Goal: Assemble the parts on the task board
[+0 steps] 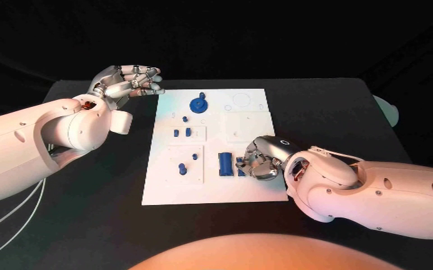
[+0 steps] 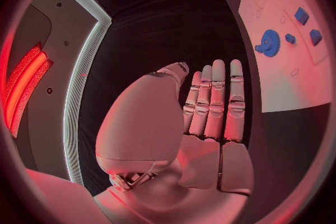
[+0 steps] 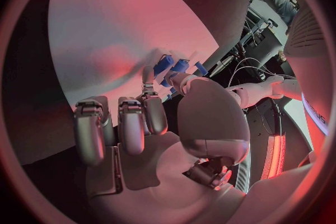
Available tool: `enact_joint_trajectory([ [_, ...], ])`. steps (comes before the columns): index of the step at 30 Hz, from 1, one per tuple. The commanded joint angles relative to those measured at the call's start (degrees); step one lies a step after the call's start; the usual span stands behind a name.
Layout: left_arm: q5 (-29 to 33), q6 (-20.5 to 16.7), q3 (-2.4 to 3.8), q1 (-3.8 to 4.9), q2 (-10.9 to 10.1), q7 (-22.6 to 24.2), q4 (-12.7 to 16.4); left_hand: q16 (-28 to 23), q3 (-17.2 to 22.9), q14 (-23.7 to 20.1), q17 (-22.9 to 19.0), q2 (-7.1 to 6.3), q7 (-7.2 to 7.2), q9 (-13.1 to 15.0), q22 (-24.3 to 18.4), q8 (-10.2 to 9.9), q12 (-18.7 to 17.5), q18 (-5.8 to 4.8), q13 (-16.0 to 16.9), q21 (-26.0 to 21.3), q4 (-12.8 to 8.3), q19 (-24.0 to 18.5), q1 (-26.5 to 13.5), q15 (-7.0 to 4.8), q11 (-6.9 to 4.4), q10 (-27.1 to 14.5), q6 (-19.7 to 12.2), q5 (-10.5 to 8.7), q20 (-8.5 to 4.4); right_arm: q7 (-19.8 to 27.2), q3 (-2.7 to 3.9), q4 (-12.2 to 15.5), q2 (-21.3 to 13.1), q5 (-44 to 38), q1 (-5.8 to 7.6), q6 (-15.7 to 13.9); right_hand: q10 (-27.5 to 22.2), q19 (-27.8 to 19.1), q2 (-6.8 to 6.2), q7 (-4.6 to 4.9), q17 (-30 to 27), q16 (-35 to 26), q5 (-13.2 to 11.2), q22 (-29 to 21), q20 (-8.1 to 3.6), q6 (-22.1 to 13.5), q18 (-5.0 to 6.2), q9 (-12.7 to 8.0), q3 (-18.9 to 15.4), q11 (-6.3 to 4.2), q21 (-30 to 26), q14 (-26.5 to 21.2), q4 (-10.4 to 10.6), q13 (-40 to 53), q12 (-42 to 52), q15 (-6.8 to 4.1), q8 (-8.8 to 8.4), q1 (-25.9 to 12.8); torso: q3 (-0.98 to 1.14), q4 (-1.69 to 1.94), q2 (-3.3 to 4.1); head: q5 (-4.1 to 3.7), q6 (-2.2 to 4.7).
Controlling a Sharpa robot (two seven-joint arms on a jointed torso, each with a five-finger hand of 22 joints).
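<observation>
Your small blue part [image 1: 241, 162] lies on the task board [image 1: 216, 192], near its right edge beside the upright blue block [image 1: 224, 164]. Your right hand [image 1: 261, 157] rests over it, fingers [image 3: 155, 115] curled toward it, probably for a pinch; I cannot tell whether they grip. Your left hand [image 1: 126, 82] waits off the board above the desk [image 1: 343, 107], fingers [image 2: 213, 101] together and empty, likely keeping clear

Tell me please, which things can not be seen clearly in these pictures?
- Head view: the right hand covers the small blue part under its fingers; contact cannot be judged.
- Right wrist view: the fingertips hide where they meet the blue parts.
- Left wrist view: the white board is cut by the circle's rim.
</observation>
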Motion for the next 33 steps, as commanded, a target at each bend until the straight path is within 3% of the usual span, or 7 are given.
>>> enact_joint_trajectory([
  [1,0.2,0.8,0.04,0.06,0.0,0.2,0.2,-0.3,0.2,-0.4,0.0,-0.09,-0.18,0.1,0.0,0.2,0.3,0.70,0.0,-0.4,0.0,-0.1,-0.4,-0.03,-0.09,-0.4,-0.4,-0.05,0.34,-0.3,0.00,0.1,0.1,-1.1,-0.05,-0.1,1.0,6.0,-0.13,-0.02,14.9,0.3,2.8,15.1,-0.40,0.5,-0.39,0.1,-1.3,-0.18,0.3,6.0,0.0,7.5,0.1,-0.46,-0.03,-0.8,0.00,0.00,-0.01,0.01,-0.14],
  [6,0.2,0.8,0.04,0.06,0.0,0.2,0.1,-0.3,0.2,-0.4,0.1,-0.09,-0.18,0.1,0.0,0.3,0.3,0.70,0.1,-0.4,0.0,-0.1,-0.4,-0.02,-0.09,-0.4,-0.4,-0.05,0.34,-0.1,0.00,0.3,0.1,-1.1,-0.05,-0.4,1.1,6.0,-0.06,-0.08,15.0,0.3,3.4,15.1,-0.43,0.5,-0.39,0.2,-3.0,-0.22,0.3,6.0,0.1,7.6,0.2,-0.50,0.01,-2.3,0.00,-0.05,-0.02,0.03,-0.15],
  [9,0.2,0.8,0.04,0.06,0.0,0.2,0.1,-0.3,0.2,-0.4,0.1,-0.09,-0.18,0.1,0.0,0.3,0.3,0.70,0.1,-0.4,0.0,-0.1,-0.4,-0.02,-0.09,-0.4,-0.4,-0.05,0.34,-0.1,0.00,0.4,-0.1,-1.2,-0.05,-0.5,1.1,6.0,0.16,-0.17,15.0,0.3,5.7,15.1,-0.50,0.5,-0.39,0.3,-4.4,-0.31,0.3,6.0,0.1,7.6,0.2,-0.57,0.06,-3.0,-0.01,-0.06,-0.03,0.02,-0.18],
  [12,0.2,0.9,0.04,0.06,0.1,0.2,0.1,-0.3,0.2,-0.4,0.1,-0.09,-0.18,0.1,0.0,0.3,0.3,0.70,0.1,-0.4,0.0,-0.1,-0.4,-0.02,-0.09,-0.4,-0.4,-0.05,0.34,0.1,0.00,0.4,-0.5,-1.2,-0.05,-0.7,1.1,6.0,0.22,-0.24,15.0,0.3,5.8,15.1,-0.55,0.4,-0.39,0.4,-4.7,-0.38,0.3,6.0,-0.5,7.6,0.2,-0.64,0.10,-1.5,0.00,-0.04,-0.03,-0.10,-0.13],
  [22,0.2,0.9,0.04,0.06,0.1,0.2,-0.1,-0.3,0.2,-0.4,0.1,-0.09,-0.18,0.1,0.0,0.3,0.3,0.70,0.1,-0.4,0.0,-0.1,-0.4,-0.02,-0.09,-0.4,-0.4,-0.05,0.34,7.0,0.03,2.0,-3.8,1.8,0.04,-1.0,1.1,6.0,-1.63,-0.12,15.1,0.3,-2.2,15.1,-0.54,0.0,-0.39,0.6,-8.0,-0.30,0.3,6.0,-1.2,7.8,0.2,-0.56,0.02,7.4,0.09,0.05,-0.01,0.33,0.21],
  [27,0.2,0.8,0.04,0.06,0.1,0.2,-0.2,-0.3,0.2,-0.4,0.1,-0.09,-0.18,0.1,0.0,0.3,0.3,0.70,0.1,-0.4,0.0,-0.1,-0.4,-0.02,-0.09,-0.4,-0.4,-0.05,0.34,8.3,0.03,2.2,-4.8,3.3,0.02,0.2,1.1,6.0,-1.84,-0.13,15.1,0.3,-4.1,15.1,-0.53,0.1,-0.39,0.6,-8.9,-0.33,0.3,6.0,-1.2,7.9,0.3,-0.56,-0.04,9.4,0.02,-0.25,-0.10,0.49,0.23],
  [33,0.2,0.9,0.04,0.05,0.3,0.3,-0.2,-0.3,0.2,-0.4,0.1,-0.09,-0.18,0.1,0.0,0.3,0.3,0.70,0.1,-0.4,0.0,-0.1,-0.4,-0.02,-0.09,-0.4,-0.4,-0.05,0.34,8.0,0.02,1.9,-5.1,3.7,-0.01,0.7,1.2,6.0,-1.67,-0.11,15.1,0.3,-4.7,15.1,-0.51,0.2,-0.39,0.5,-9.5,-0.28,0.3,6.0,-0.7,7.9,0.4,-0.55,-0.07,9.5,0.04,-0.11,-0.08,0.47,0.10],
])
